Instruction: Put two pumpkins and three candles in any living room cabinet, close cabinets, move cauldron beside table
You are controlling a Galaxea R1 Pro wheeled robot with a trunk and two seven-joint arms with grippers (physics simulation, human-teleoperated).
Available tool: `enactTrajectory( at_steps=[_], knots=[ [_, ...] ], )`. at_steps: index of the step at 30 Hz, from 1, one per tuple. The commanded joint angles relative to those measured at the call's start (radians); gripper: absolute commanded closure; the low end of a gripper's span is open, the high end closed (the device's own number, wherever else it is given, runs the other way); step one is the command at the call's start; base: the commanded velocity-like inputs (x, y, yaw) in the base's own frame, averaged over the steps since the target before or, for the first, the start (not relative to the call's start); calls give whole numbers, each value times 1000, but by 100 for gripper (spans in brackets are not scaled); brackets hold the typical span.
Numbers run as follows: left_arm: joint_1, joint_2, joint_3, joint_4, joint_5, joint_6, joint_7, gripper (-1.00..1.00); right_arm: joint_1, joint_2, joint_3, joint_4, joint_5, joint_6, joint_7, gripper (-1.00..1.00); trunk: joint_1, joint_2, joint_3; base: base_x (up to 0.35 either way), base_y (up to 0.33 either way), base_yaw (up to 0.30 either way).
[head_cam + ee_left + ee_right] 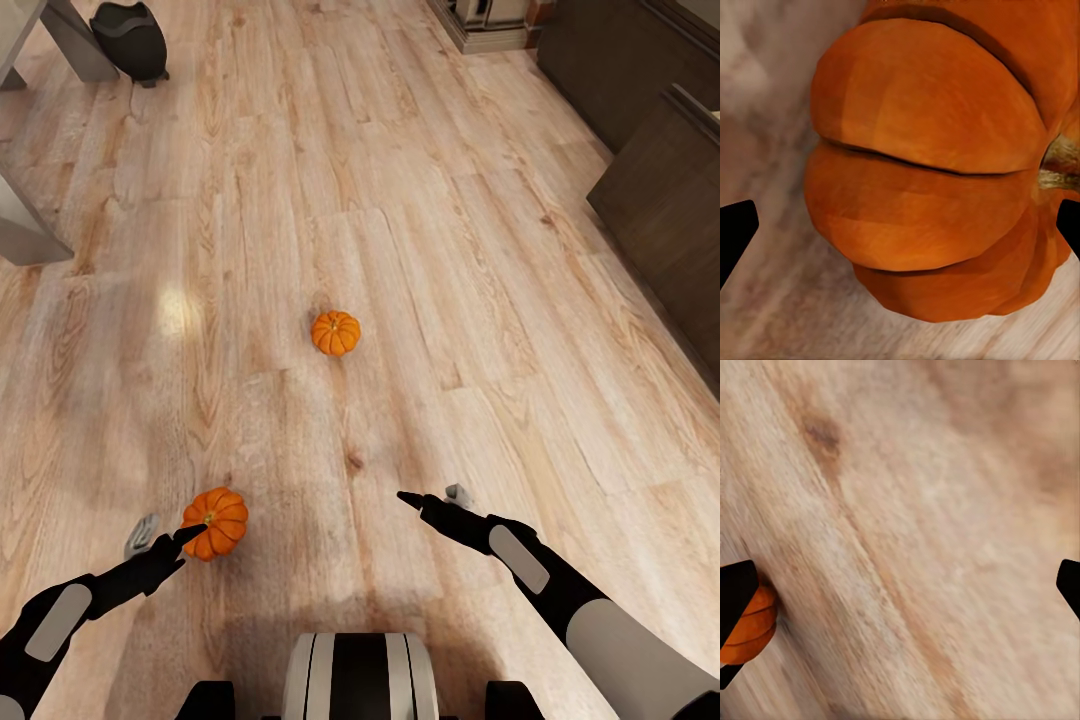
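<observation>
A: Which pumpkin is to be taken, and by which arm?

B: The near pumpkin (214,522) is judged the target. It lies on the wooden floor (420,250), and the left gripper (160,541) is set right at it, one dark fingertip touching or almost touching its rind. In the left wrist view the pumpkin (934,169) is seen large between the spread fingertips (735,232), stem turned sideways; nothing is pinched.

A: And the right gripper?

B: The right gripper (432,499) is held spread and empty, well apart from the near pumpkin, on the side away from the left arm.

A: What else is placed around that pumpkin?

B: The second pumpkin (336,332) lies well beyond it. The cauldron (131,38) stands far beyond, beside a slanted table leg (78,42). The dark cabinet (660,190) runs far off past the right arm. Open floor is left on every side, so a short forward reach should suffice.
</observation>
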Motion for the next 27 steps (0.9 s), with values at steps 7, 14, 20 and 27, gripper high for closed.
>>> enactTrajectory(
  at_steps=[7,14,20,27],
  knots=[
    [0,0,3,0,3,8,-1,-100,-1,-1,4,0,-6,1,0,-100,0,0,-1,2,1,0],
    [0,1,3,0,3,8,-1,-100,-1,-1,4,0,-6,1,0,-100,0,0,-1,0,0,0],
    [0,1,3,0,2,8,-1,-100,-1,-1,4,0,-6,1,0,-100,0,0,-1,0,0,0],
    [0,1,3,0,2,8,0,-100,-1,-1,4,0,-6,1,0,-100,0,0,-1,0,0,0]
  ],
)
